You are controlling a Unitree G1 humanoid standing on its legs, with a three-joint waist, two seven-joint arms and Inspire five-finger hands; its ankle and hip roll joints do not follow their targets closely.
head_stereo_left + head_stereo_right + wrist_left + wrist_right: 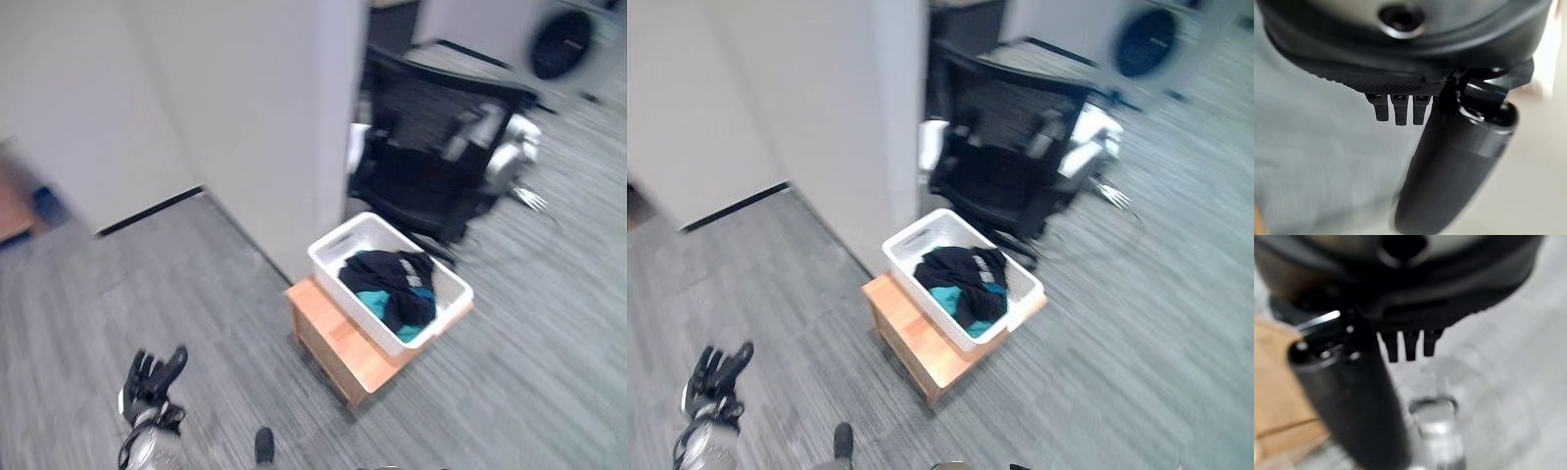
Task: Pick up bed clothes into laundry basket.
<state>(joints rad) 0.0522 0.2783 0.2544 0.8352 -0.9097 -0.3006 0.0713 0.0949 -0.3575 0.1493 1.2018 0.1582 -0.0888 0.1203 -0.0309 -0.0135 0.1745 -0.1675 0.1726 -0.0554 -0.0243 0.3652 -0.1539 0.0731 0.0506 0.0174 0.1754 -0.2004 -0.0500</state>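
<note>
The white laundry basket (333,253) is sitting on a low wooden bench (338,348), turned at an angle so that one of its corners is overhanging the bench's far right edge while a bare strip of wood is showing along the near edge. The bed clothes (392,284), a dark bundle with a teal piece beneath, are lying inside the basket, heaped toward its middle and right end, so the load appears to be already in place, and nothing of cloth is showing on the grey carpeted floor (196,294) around the bench. The bench is standing just off the corner of a pale wall (245,117), probably to keep the basket raised to an easy reach. Behind it, a black office chair (431,147) is standing near the basket's far side without clearly touching it. The left hand (152,377) is hanging low over the floor, well apart from the bench on its left, with its fingers (1396,110) straight and loosely spread and holding nothing, which suits an arm that is idle or free for the next pick. The right hand (1352,396) is showing in its own wrist view, thumb out and fingers extended and empty, with the bench's wood just beside it.
</note>
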